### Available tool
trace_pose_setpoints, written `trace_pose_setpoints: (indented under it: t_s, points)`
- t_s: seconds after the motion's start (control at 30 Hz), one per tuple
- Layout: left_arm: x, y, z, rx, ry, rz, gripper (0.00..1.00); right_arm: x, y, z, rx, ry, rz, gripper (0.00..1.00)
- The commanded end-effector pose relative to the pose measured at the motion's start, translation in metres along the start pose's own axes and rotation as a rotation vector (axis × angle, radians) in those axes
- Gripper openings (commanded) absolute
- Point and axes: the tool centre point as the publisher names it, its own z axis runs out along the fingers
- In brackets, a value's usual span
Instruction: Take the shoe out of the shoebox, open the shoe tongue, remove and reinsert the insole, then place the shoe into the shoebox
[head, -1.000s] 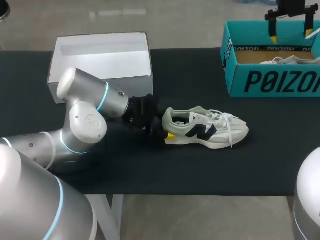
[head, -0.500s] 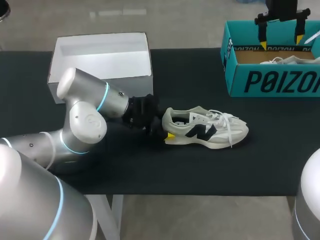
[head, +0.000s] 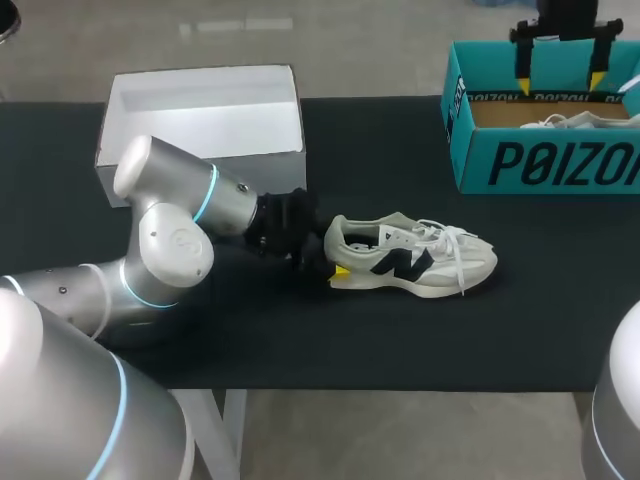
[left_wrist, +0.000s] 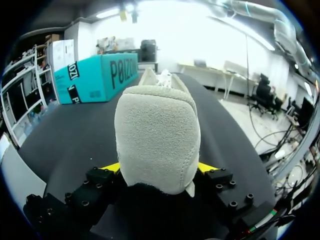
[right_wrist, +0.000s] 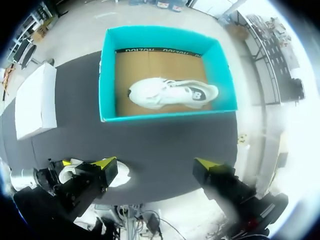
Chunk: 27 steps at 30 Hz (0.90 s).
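left pincer (left_wrist: 158, 167) clamps the heel of the shoe (head: 415, 258); right pincer (head: 557, 68) hangs wide open above the shoebox (head: 540, 160).

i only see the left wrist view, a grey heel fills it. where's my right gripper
observer: the right gripper hangs open above the teal shoebox, at the table's far right, well away from the shoe on the table.
operator: anything in that box
observer: yes, a second shoe lies inside it, on the cardboard floor.
operator: what else is on the table
observer: an open white box at the rear left, beside your left arm's elbow.
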Motion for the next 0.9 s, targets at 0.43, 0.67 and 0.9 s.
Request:
trace_pose_setpoints:
  t_s: [0.43,0.67,0.9]
  points:
    - [0.001,0.001,0.000,0.002,0.000,0.000,0.00,0.064,-0.095,0.005,-0.150,0.102,0.068,1.00]
    - [0.001,0.001,0.000,0.002,0.000,0.000,0.00,0.093,-0.115,0.017,-0.159,0.109,-0.079,1.00]
    - [0.001,0.001,0.000,0.002,0.000,0.000,0.00,0.116,-0.125,0.028,-0.179,0.081,-0.156,1.00]
